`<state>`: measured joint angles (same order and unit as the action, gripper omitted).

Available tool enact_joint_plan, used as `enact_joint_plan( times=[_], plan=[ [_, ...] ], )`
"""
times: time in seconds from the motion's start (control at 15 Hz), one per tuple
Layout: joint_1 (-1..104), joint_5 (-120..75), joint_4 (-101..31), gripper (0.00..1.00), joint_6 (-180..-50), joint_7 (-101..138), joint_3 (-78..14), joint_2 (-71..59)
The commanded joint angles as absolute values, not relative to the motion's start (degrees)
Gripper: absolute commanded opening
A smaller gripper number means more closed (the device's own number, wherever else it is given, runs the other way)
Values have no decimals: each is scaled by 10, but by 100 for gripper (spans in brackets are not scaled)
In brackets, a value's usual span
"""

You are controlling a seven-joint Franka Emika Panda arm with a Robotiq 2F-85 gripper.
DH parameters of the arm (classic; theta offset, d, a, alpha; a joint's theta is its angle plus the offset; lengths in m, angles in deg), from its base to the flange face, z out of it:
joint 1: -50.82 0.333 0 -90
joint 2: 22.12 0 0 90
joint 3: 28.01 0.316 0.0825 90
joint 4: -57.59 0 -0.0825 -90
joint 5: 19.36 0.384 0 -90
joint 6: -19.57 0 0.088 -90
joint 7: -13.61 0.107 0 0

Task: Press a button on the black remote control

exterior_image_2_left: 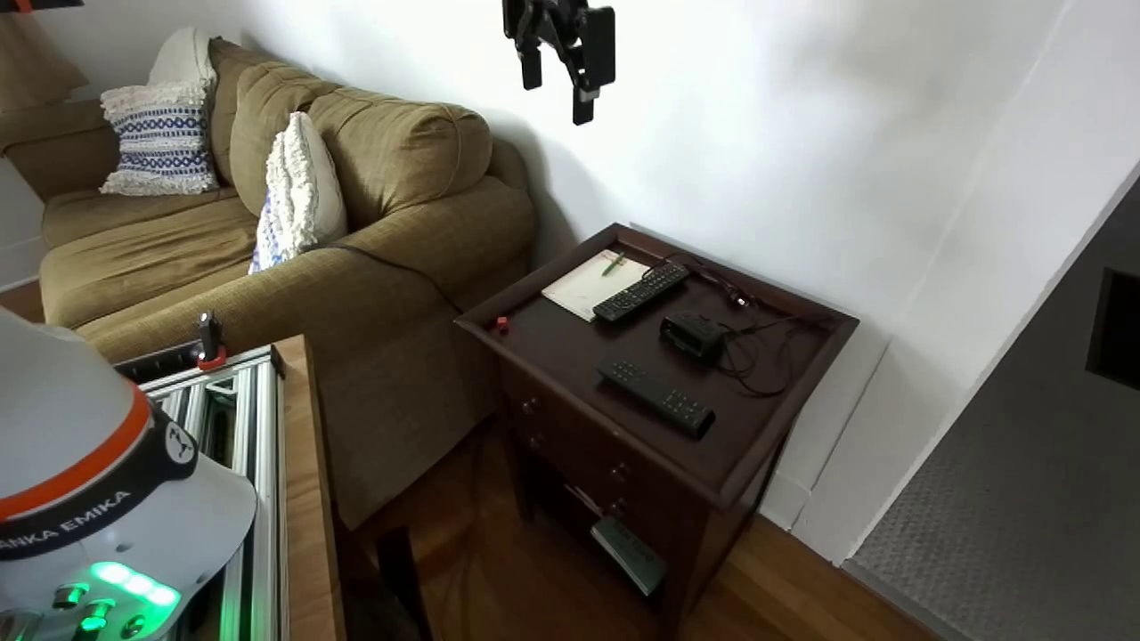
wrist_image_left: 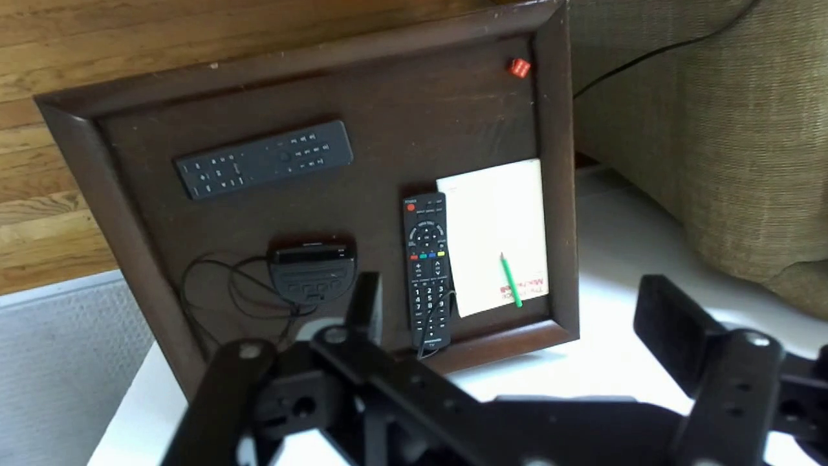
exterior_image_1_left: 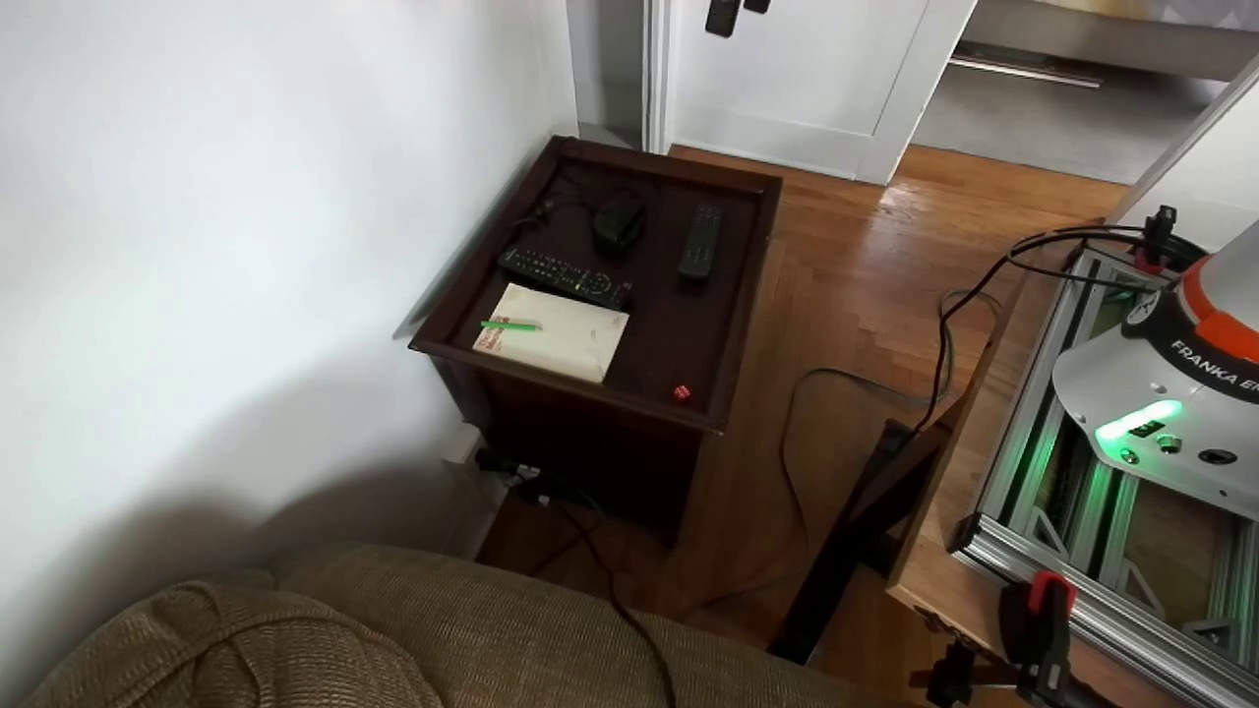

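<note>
Tool (exterior_image_2_left: 557,92) spread apart, two black remotes (wrist_image_left: 427,272), cord (wrist_image_left: 425,330) across one, pencil (wrist_image_left: 510,279) on paper (wrist_image_left: 485,223)

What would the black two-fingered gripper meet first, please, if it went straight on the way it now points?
Probably the flat cream paper rectangle with red print, or the thin green pencil lying on it; depth is unclear, so the gripper might land slightly aside.

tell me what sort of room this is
Likely a living room in a home: there is a sofa, and near it a side table with two remotes.
</note>
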<state>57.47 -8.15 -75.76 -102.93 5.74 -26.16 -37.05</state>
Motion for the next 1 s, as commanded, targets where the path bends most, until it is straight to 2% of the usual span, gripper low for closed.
enact_joint_plan(
  times=[0.0, 0.67, 0.73, 0.93],
  plan=[
    [577, -63, -734, 100, -1082, 12, -264, -283],
    [554, 24, -732, 100, -1219, -160, -227, -113],
    [556, -3, -743, 100, -1209, -108, -228, -141],
    [548, 3, -738, 100, -1219, -136, -219, -114]
  ],
)
